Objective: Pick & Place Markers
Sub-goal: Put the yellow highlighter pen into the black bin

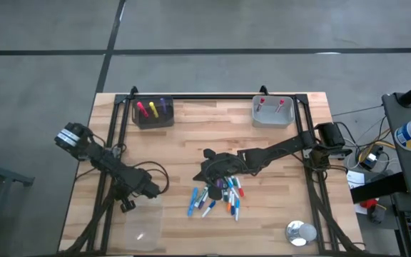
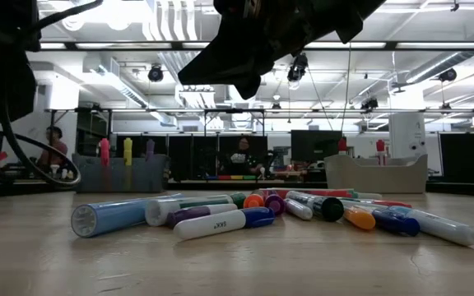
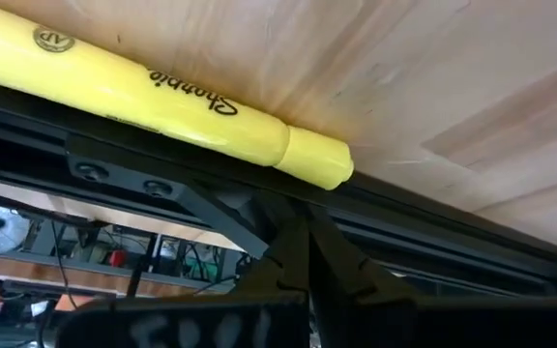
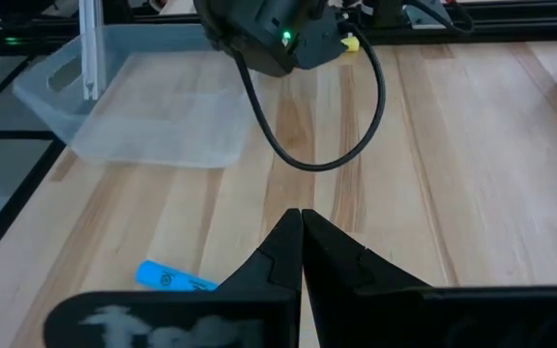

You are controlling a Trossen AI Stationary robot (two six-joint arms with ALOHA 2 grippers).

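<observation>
Several markers (image 1: 216,198) in mixed colours lie loose in a pile on the wooden table, near the middle; the low view shows them on their sides (image 2: 278,210). My right gripper (image 1: 207,171) hangs shut just above the pile's far left edge (image 4: 301,217), a blue marker (image 4: 172,278) lying below it. My left gripper (image 1: 127,205) is shut at the table's near left (image 3: 303,232). A yellow marker (image 3: 162,97) lies on the wood along the black frame rail (image 3: 162,188), beyond its fingertips; its end shows beside that gripper (image 4: 351,43).
A dark bin (image 1: 153,112) at the far left holds upright pink, yellow and purple markers. A grey bin (image 1: 273,112) at the far right holds red ones. A clear container (image 1: 143,225) stands at the near left, and a round silver object (image 1: 300,233) lies at the near right.
</observation>
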